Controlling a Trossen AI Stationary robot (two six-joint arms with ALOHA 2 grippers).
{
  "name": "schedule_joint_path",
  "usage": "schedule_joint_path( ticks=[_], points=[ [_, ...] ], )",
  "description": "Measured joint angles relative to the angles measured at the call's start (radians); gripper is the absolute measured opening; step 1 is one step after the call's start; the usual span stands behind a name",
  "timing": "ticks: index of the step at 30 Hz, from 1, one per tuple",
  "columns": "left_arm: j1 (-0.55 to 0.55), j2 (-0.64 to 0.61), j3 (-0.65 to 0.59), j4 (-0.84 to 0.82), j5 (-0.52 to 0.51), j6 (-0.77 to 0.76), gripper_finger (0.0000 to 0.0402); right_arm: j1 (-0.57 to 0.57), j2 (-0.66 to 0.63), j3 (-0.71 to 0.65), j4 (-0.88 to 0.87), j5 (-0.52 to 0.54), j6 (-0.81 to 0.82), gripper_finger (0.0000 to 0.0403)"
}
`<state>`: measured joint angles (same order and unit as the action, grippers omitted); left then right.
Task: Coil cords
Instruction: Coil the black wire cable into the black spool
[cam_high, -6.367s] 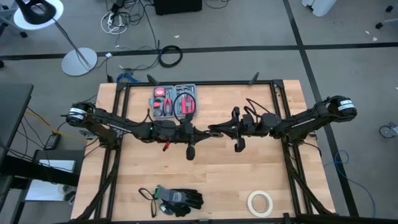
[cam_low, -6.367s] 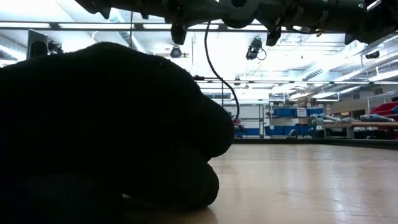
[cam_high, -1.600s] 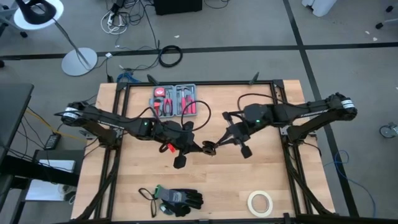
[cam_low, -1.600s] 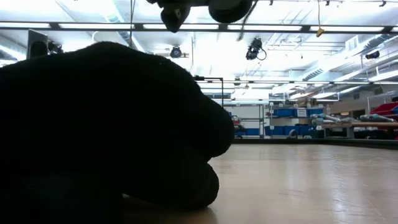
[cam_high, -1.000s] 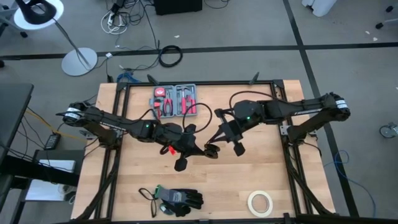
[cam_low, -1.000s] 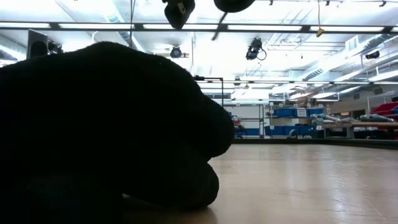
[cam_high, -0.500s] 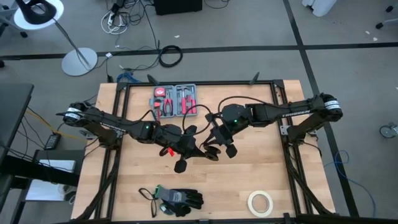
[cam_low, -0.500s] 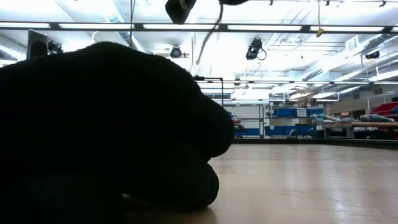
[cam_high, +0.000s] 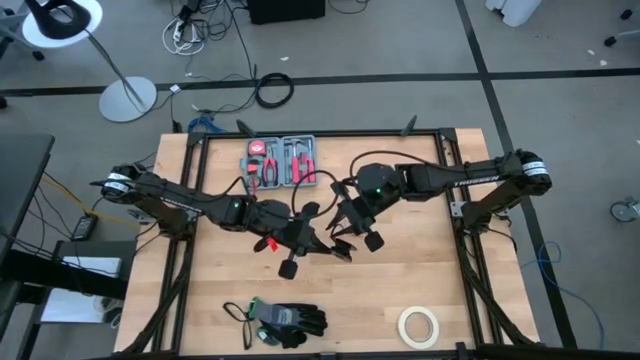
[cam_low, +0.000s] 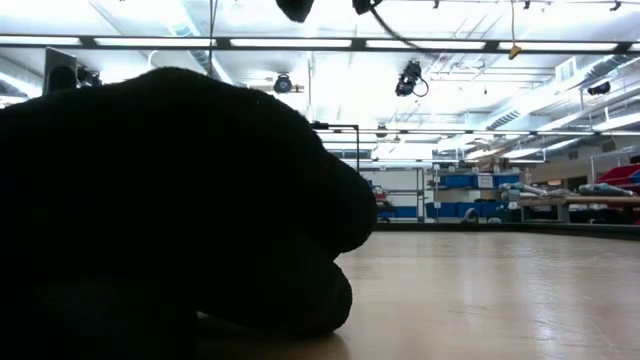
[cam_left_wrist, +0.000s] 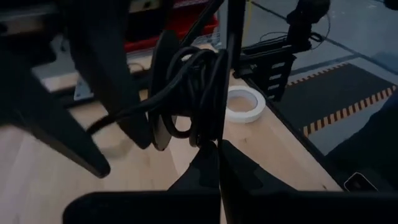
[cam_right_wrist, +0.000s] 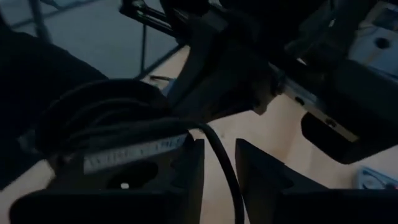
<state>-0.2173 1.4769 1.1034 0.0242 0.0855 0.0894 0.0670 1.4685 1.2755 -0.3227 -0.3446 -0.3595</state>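
High view: left gripper (cam_high: 318, 243) and right gripper (cam_high: 345, 232) meet above mid-table, cord (cam_high: 335, 243) bunched between them. Low view: black gloves (cam_low: 170, 200) block most; grippers barely seen at top. Left wrist view: left fingers clenched on the rim of the cord's spool, coil on edge, loops running up-down. Right wrist view: right fingers parted, cord (cam_right_wrist: 112, 134) strand running through the gap, coil just beyond.

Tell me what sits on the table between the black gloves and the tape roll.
Nothing: in the high view, bare wood separates the black gloves from the tape roll.
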Motion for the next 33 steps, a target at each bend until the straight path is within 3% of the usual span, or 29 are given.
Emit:
schedule_joint_path(
  ticks=[7,17,23,33],
  points=[
    [-0.001,0.0,0.0,0.055,0.009,0.047,0.0,-0.018,-0.008,0.0,-0.002,-0.073,0.005,0.0095],
    [-0.001,0.0,0.001,0.096,0.009,0.068,0.0,-0.022,-0.021,0.0,-0.053,-0.081,0.047,0.0077],
    [-0.007,0.0,0.001,0.11,0.005,0.095,0.0,-0.041,-0.024,-0.001,-0.058,-0.155,0.097,0.0071],
    [-0.021,0.0,0.001,0.171,-0.014,0.174,0.0,-0.043,-0.023,-0.05,0.13,-0.218,0.249,0.007]
  ],
)
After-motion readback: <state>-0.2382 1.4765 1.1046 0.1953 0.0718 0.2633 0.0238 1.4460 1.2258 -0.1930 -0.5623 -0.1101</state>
